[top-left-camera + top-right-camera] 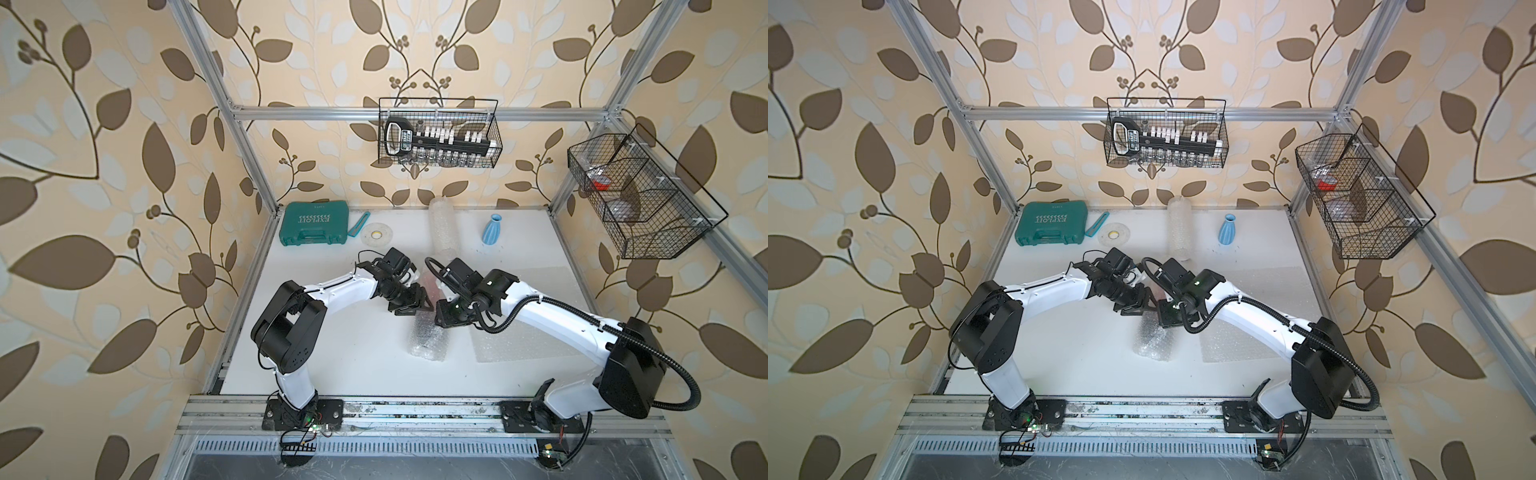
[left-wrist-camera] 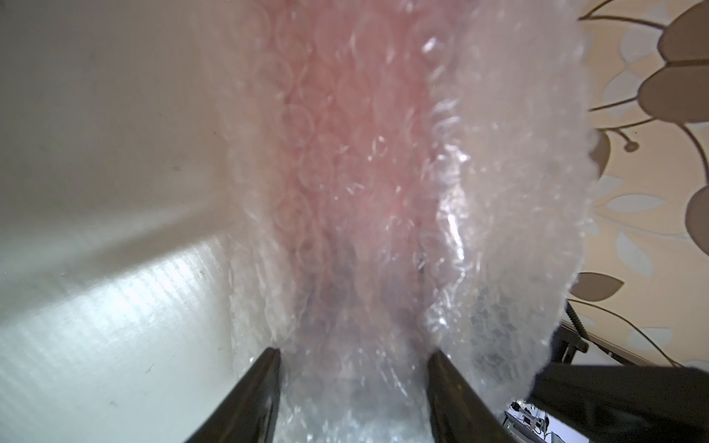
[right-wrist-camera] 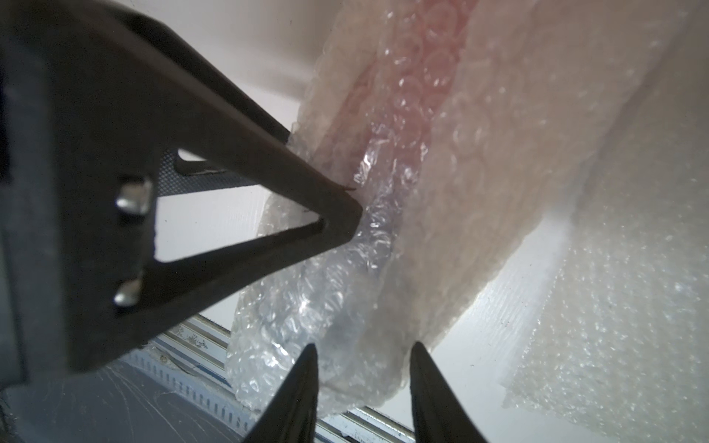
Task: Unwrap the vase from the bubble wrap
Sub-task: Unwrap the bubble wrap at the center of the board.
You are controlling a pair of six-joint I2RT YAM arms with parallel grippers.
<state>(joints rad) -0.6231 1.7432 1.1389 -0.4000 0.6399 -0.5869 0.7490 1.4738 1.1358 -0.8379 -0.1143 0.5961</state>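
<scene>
Right of the one green case (image 1: 314, 224): one tape roll (image 1: 377, 236), one blue vase (image 1: 494, 229), bubble wrap (image 1: 428, 338) in two rolls and at least one flat sheet; above it, two wire baskets (image 1: 384, 160); in front, two arms (image 1: 332, 286).

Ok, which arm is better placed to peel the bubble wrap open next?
Right, probably. The left end effector is part open around the bubble wrap bundle, ready to steady it, while the right end effector straddles its edge, ready to pull a layer.

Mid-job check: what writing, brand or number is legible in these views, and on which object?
"EXPLOIT": lid of the green plastic tool case, upside down in both top views.
Label on the black handled tool rack in the black wire basket: too blurred to read.
Nothing else legible.
</scene>
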